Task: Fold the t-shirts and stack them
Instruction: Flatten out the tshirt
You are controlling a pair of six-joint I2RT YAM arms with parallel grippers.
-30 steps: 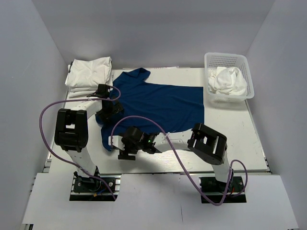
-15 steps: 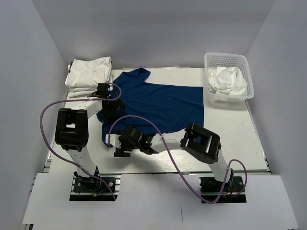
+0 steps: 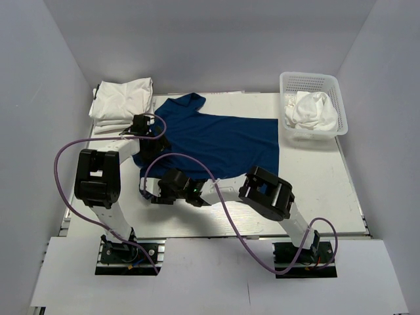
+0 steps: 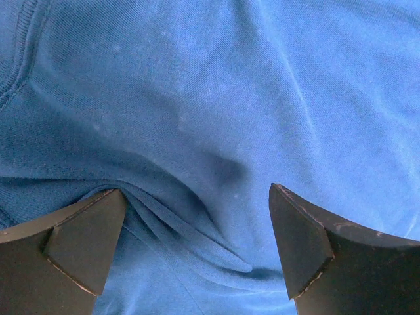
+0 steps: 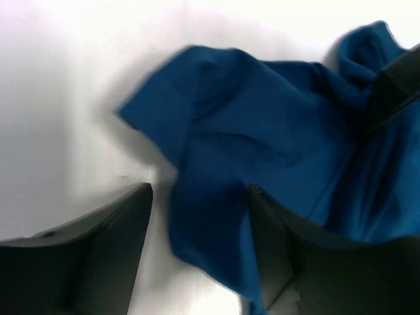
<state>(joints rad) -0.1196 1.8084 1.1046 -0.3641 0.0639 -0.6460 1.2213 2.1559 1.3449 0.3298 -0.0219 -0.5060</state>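
Note:
The royal blue t-shirt [image 3: 223, 139] lies spread on the table's middle, its left side bunched under the arms. My left gripper [image 3: 148, 148] is open and low over the shirt's left part. In the left wrist view it [image 4: 197, 246] straddles a raised fold of blue cloth [image 4: 197, 223]. My right gripper [image 3: 151, 191] is open at the shirt's near-left corner. In the right wrist view it [image 5: 200, 246] has a hanging edge of the blue shirt [image 5: 262, 131] between its open jaws. Folded white t-shirts [image 3: 122, 100] are stacked at the far left.
A white mesh basket [image 3: 328, 134] at the far right holds crumpled white cloth [image 3: 311, 109]. Purple cables loop from both arms over the table's near-left part. Bare white table [image 5: 65, 98] lies left of the shirt's corner.
My right gripper has moved left and farther along the shirt's near-left edge. The shirt's near-left flap has drawn in. My left gripper has shifted slightly farther away.

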